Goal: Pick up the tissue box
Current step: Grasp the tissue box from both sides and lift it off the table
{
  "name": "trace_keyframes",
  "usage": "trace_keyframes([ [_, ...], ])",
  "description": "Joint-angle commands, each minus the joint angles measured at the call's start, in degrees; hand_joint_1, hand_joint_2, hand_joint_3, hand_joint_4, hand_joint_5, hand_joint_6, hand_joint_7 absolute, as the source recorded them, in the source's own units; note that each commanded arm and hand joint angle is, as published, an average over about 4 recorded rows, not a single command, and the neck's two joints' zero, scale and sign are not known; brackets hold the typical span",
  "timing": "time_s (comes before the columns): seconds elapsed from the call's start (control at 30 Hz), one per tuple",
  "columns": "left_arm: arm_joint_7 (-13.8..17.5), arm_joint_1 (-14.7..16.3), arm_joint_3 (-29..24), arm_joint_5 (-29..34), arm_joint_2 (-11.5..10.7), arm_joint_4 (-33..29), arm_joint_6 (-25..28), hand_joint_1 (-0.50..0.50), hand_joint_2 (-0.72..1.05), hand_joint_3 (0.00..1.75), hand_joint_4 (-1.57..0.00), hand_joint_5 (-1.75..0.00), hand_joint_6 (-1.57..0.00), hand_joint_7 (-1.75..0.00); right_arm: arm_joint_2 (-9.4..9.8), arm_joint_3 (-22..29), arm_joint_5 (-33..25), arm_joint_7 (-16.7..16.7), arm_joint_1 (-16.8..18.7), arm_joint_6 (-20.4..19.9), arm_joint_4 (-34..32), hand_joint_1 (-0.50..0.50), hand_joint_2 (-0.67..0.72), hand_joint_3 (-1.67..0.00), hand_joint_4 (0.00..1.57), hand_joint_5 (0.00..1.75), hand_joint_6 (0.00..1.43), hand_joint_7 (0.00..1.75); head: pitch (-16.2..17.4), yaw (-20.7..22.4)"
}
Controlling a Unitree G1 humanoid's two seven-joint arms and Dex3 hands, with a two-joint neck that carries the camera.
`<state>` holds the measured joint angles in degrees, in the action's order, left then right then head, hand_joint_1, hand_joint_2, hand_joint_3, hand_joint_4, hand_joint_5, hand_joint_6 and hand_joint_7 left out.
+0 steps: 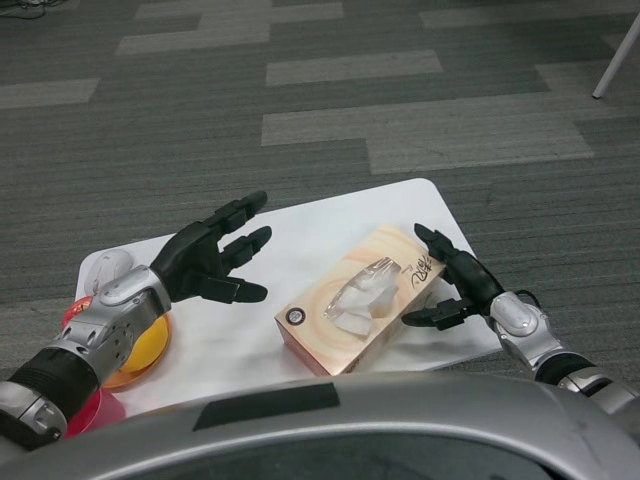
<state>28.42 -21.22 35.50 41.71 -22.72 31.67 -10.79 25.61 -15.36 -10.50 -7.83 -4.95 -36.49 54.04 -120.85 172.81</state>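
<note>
I see the tissue box [358, 298] lying flat on the white table [300, 235], set diagonally near the table's front right corner. It is tan cardboard with a clear plastic slot on top, a round dark logo at one end and dark script at the other.

A white tabletop [300, 225] with rounded corners stands on a floor of grey carpet tiles [330, 90] in lighter and darker strips. At its left edge sit an orange dish [150, 350], something red [85, 415] just below it, and a pale whitish object [108, 268] — too indistinct to identify. A white leg [615, 55] slants at the far upper right — well apart from the tabletop.
</note>
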Motion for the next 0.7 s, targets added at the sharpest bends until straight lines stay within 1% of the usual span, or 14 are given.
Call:
trace_keyframes([
  [0.03, 0.14, -0.20, -0.52, 0.30, -0.19, 0.59, 0.16, 0.50, 1.05, 0.17, -0.04, 0.00, 0.00, 0.00, -1.92, -0.99, -0.15, 2.58, -1.90, -0.18, 1.15, 0.12, -0.41, -0.46, 0.00, 0.29, 0.00, 0.00, -0.20, 0.43],
  [0.2, 0.21, -0.22, -0.52, 0.39, -0.33, 0.59, 0.16, 0.50, 1.05, 0.17, -0.04, 0.00, 0.00, 0.00, -3.26, -3.03, -0.11, 5.46, -4.21, -0.16, 3.11, 0.12, -0.41, -0.48, 0.00, 0.29, 0.00, 0.00, -0.69, 1.67],
  [0.33, 0.23, -0.22, -0.52, 0.74, -0.59, 0.52, 0.16, 0.50, 1.05, 0.17, -0.04, 0.00, 0.00, 0.00, -4.47, -3.86, 0.33, 8.51, -6.43, -0.16, 4.67, 0.12, -0.41, -0.48, 0.00, 0.39, 0.00, 0.00, -1.73, 3.09],
  [0.37, 0.23, -0.22, -0.52, 0.79, -0.65, 0.50, 0.16, 0.50, 1.05, 0.17, -0.04, 0.00, 0.00, 0.00, -4.69, -3.93, 0.44, 9.02, -6.78, -0.16, 4.93, 0.12, -0.41, -0.48, 0.00, 0.39, 0.00, 0.00, -1.73, 3.15],
  [0.47, 0.23, -0.22, -0.52, 0.90, -0.83, 0.43, 0.16, 0.50, 1.05, 0.17, -0.04, 0.00, 0.00, 0.00, -5.09, -4.63, 0.57, 10.53, -7.71, -0.16, 5.81, 0.12, -0.41, -0.48, 0.00, 0.39, 0.00, 0.00, -1.83, 3.43],
  [0.6, 0.23, -0.22, -0.61, 0.96, -0.96, 0.41, 0.16, 0.50, 1.05, 0.17, -0.04, 0.00, 0.00, 0.00, -5.35, -6.43, 0.48, 13.54, -9.37, -0.12, 7.35, 0.12, -0.41, -0.48, 0.00, 0.39, 0.00, 0.00, -1.88, 3.56],
  [0.7, 0.32, -0.27, -0.54, 1.01, -1.01, 0.41, 0.16, 0.50, 1.05, 0.17, -0.04, 0.00, 0.00, 0.00, -5.28, -7.36, 0.48, 14.20, -10.03, -0.12, 7.55, 0.12, -0.41, -0.48, 0.00, 0.39, 0.00, 0.00, -1.83, 3.58],
])
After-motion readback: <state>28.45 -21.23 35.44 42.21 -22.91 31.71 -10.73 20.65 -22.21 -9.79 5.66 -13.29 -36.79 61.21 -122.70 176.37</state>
